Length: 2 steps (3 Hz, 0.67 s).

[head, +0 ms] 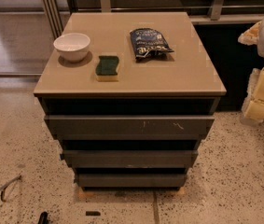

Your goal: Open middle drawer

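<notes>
Centrally, top drawer (129, 158) with pale scuff, print on bag (149, 42) unreadable, gripper (262, 94) at right edge, grip unclear.

Bare floor (225, 190) lies open before the middle drawer (129, 158); the gripper (260, 101) hangs well off right.

readable text: nothing is reading out anywhere | snack bag (149, 43): is lying on the cabinet top (183, 73); is showing pale print on its dark blue face; the words cannot be told | gripper (261, 97): is hanging at the right edge, beside the cabinet, apart from it
</notes>
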### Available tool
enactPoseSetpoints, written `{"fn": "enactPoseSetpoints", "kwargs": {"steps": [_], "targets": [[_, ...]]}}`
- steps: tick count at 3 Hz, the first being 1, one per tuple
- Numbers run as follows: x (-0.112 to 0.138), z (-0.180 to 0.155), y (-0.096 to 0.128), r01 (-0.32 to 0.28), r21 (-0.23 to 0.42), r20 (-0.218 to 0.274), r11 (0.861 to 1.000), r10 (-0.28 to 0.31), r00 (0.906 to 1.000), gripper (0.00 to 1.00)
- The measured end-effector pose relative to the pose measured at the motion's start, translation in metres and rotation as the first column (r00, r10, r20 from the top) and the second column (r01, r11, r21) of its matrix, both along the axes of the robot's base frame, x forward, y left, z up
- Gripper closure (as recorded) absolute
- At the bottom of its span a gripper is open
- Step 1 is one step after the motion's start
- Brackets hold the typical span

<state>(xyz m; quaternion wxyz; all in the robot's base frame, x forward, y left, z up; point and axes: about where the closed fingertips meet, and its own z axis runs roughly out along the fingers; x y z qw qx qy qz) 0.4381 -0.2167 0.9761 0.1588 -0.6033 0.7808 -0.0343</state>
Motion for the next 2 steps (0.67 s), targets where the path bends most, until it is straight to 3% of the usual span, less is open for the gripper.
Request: {"fn": "enactPoseSetpoints", "kwargs": {"steps": [2], "targets": [[0.0000, 0.0000, 0.0000, 0.000, 0.000, 0.000, 1.000, 0.000, 1.0000, 0.04]]}}
